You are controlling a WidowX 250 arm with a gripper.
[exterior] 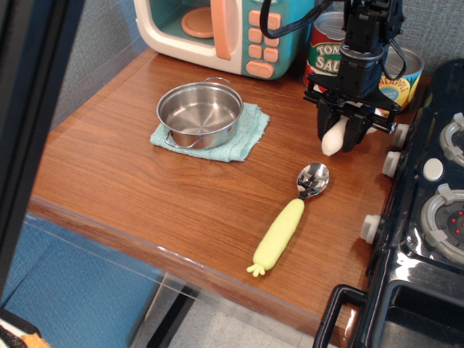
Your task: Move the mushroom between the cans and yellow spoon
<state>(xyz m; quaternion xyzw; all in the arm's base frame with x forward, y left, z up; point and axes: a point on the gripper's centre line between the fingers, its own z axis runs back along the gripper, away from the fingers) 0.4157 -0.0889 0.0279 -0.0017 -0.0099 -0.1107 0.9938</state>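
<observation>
My gripper (341,139) hangs over the counter between the cans and the spoon, its fingers closed on the mushroom (333,138). The cream-white stem shows, pointing down just above the wood. The cap is partly hidden behind the fingers. The Tomato Sauce can (325,54) and the Pineapple Slices can (401,81) stand behind the gripper, partly hidden by the arm. The yellow spoon (285,225) lies in front, its metal bowl (313,179) just below the mushroom.
A steel pot (199,113) sits on a teal cloth (239,143) at the left. A toy microwave (232,32) stands open at the back. A black toy stove (428,217) borders the right. A dark bar (29,130) crosses the left foreground.
</observation>
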